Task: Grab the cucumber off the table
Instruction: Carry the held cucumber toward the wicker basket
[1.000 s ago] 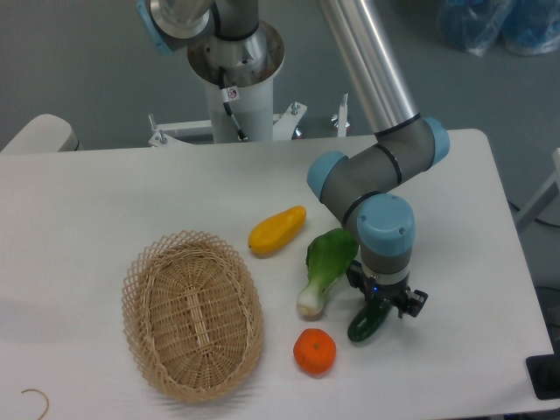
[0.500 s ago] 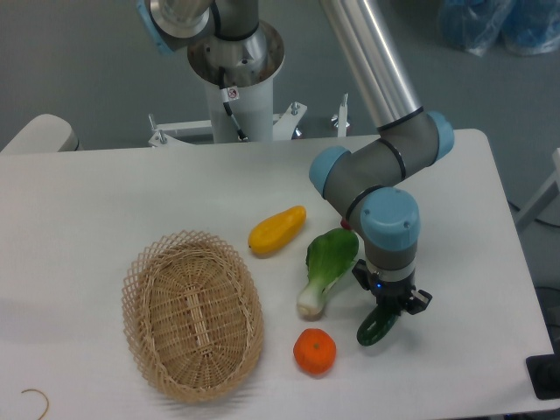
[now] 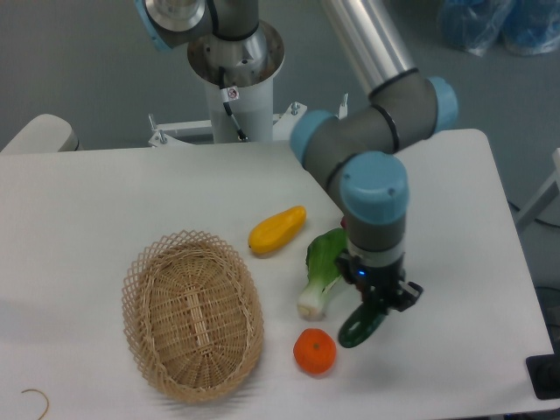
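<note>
The gripper point(image 3: 378, 302) is clamped on the cucumber point(image 3: 359, 325), fingers pinching its upper end while the dark green body tilts down and to the left, its lower tip just beside the orange point(image 3: 315, 352). Whether that tip touches the white table point(image 3: 105, 201) or hangs just above it, I cannot tell. The bok choy point(image 3: 322, 270) lies just left of the gripper, the yellow squash point(image 3: 276, 230) up beyond it. The wicker basket point(image 3: 192, 313) sits well left of the orange.
</note>
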